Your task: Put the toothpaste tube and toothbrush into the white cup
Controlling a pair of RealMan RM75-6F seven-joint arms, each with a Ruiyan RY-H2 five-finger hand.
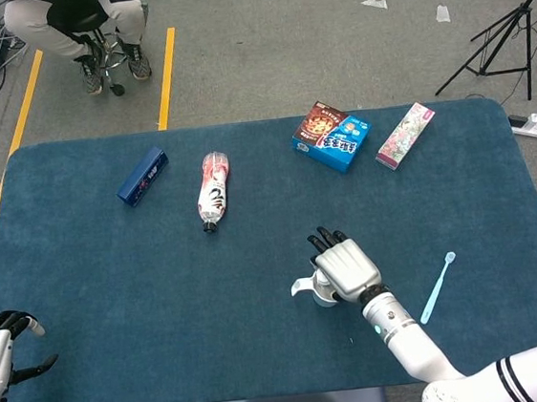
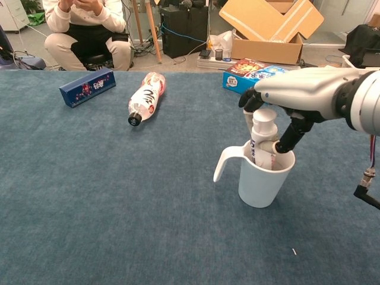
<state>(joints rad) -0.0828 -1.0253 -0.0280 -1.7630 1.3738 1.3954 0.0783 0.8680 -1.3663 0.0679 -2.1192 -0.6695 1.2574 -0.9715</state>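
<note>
Near the front middle of the dark blue felt tabletop (image 2: 107, 208) stands the white plastic cup with a curved handle (image 2: 261, 181), and the white toothpaste tube with red and blue print (image 2: 261, 139) stands in it cap up, leaning slightly, its lower part below the rim. The right robot hand (image 2: 285, 101) arches over the cup from the right and pinches the tube just under the cap between thumb and fingers; in the head view it (image 1: 345, 272) covers most of the cup (image 1: 308, 288). Such a tube is probably light and soft-walled, so it would dent under a hard squeeze; the stiff shoulder by the cap, where it is held, looks the surest place to take it, and once let go it should lean on the rim rather than stand. The cup itself seems light and could tip if the tube is pushed sideways. A pale blue toothbrush (image 1: 437, 287) lies flat on the cloth to the right of the cup, well apart from it; thin, stiff and low-lying, it will likely need a fingertip pinch at mid-handle, and the smooth plastic may slip. The left robot hand (image 1: 1, 349) rests at the near left edge, fingers loosely curled and empty.
</note>
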